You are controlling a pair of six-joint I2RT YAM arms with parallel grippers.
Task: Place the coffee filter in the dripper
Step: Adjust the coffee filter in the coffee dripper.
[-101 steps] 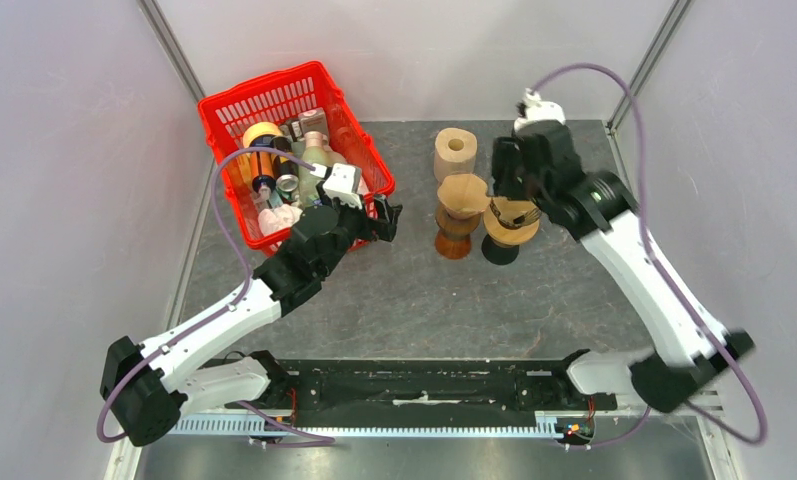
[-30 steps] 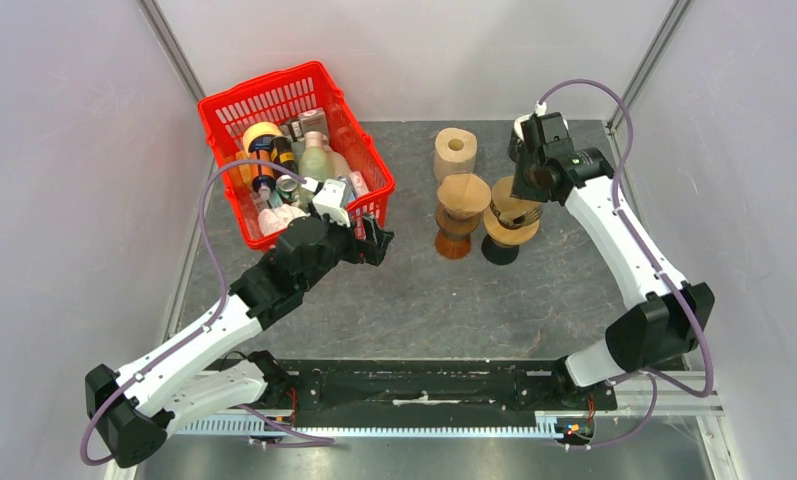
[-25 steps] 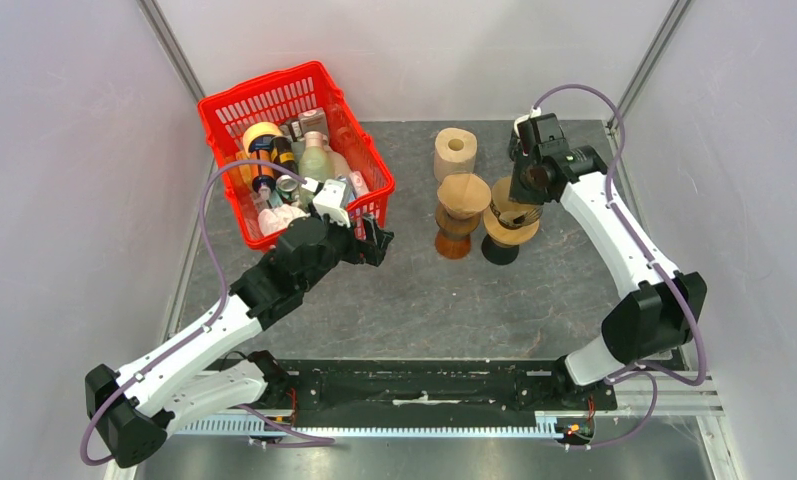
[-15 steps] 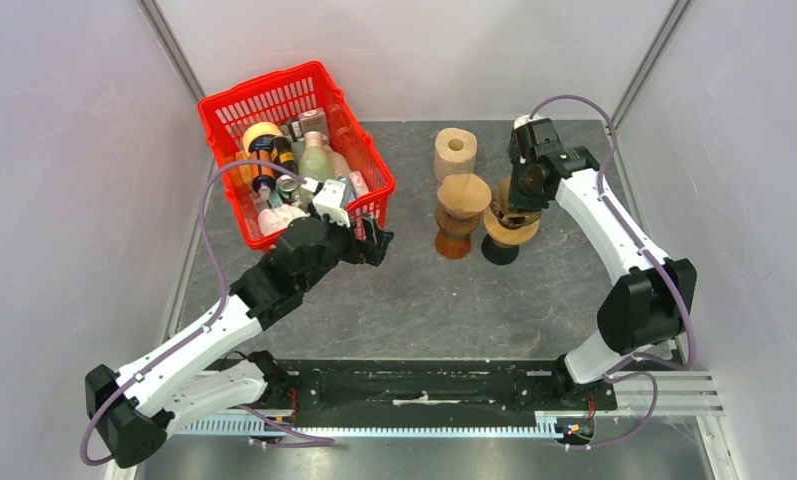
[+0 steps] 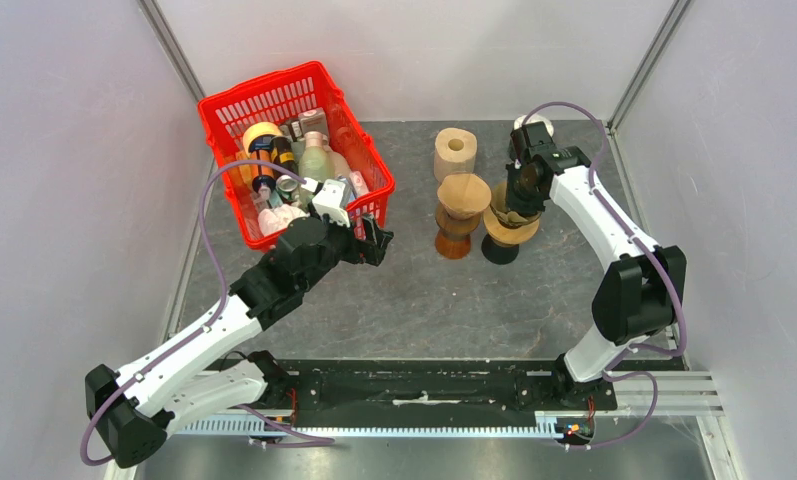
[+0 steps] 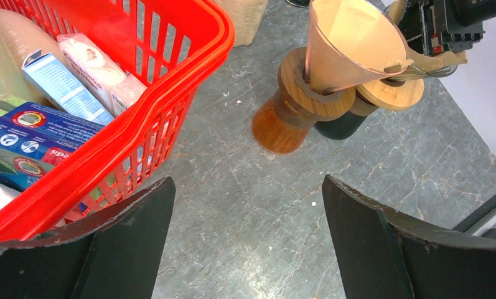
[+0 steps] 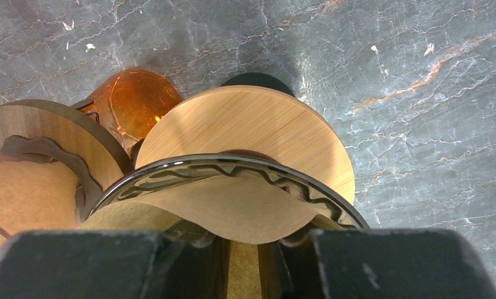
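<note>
Left wrist view: blue packet [image 6: 30, 134] in red basket [image 6: 189, 75] carries white print, round icons and a red band. All upside down, too small to make out. Pale blue carton [image 6: 61, 87] beside it: print illegible. Dripper [image 7: 245, 124]: no readable mark. Top view: basket labels blurred.

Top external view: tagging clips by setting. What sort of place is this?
Likely a robot test cell: plain walls, metal corner posts, a mounting rail at the table edge, a red basket of props.
</note>
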